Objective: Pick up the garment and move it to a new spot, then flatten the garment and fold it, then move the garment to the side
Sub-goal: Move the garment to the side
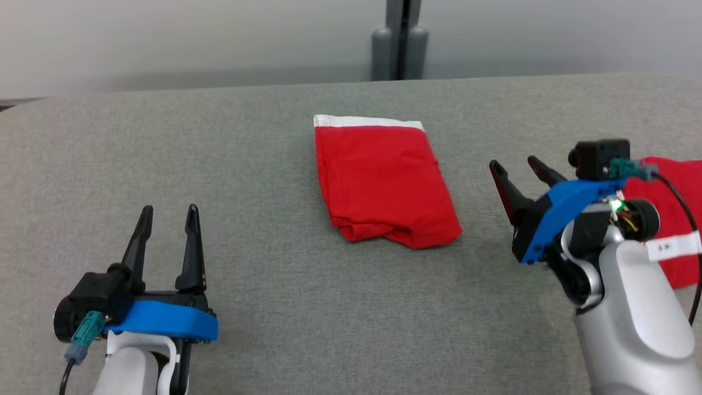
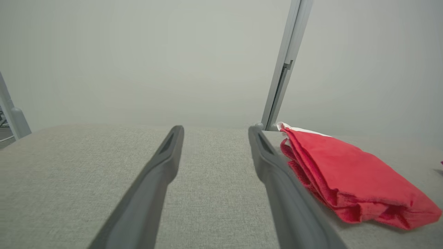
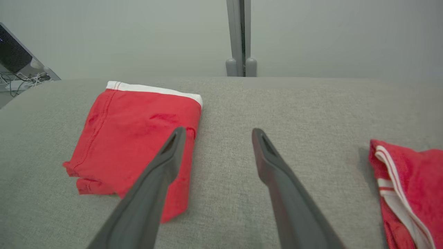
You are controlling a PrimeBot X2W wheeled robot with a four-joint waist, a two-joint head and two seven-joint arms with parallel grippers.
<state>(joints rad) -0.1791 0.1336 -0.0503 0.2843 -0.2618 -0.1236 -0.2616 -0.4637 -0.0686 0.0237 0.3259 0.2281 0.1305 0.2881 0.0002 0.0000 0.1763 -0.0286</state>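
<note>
Left gripper: the left gripper (image 1: 169, 209) sits at the lower left of the head view, its two dark fingers pointing away from the robot. The jaws are spread wide with nothing between them.
Left gripper, own camera: bare grey cloth lies between the fingers. The garment lies off to the right of the right-hand finger, and no contact shows.
Right gripper: the right gripper (image 1: 513, 162) is at the right of the head view, angled up and to the left towards the garment. Its jaws are also spread wide and empty.
Right gripper, own camera: one finger crosses in front of the garment's near edge. The head view shows the fingertips apart from the cloth, to its right.
Garment: the folded red garment (image 1: 384, 181) lies near the middle of the grey table (image 1: 274, 307), between the two grippers and farther from the robot than either. It is folded into a rough rectangle.
Waistband: a white waistband (image 1: 367, 121) runs along the garment's far edge. The near edge is rumpled, with layers showing.
Other cloth: a second red garment (image 3: 415, 180) with white stripes lies at the table's right edge, partly behind the right arm.
Cable marking: a white tag (image 1: 673, 246) is on the cable beside the right wrist.
Background: a grey post (image 1: 399, 38) stands behind the table's far edge against a pale wall (image 1: 164, 38).
</note>
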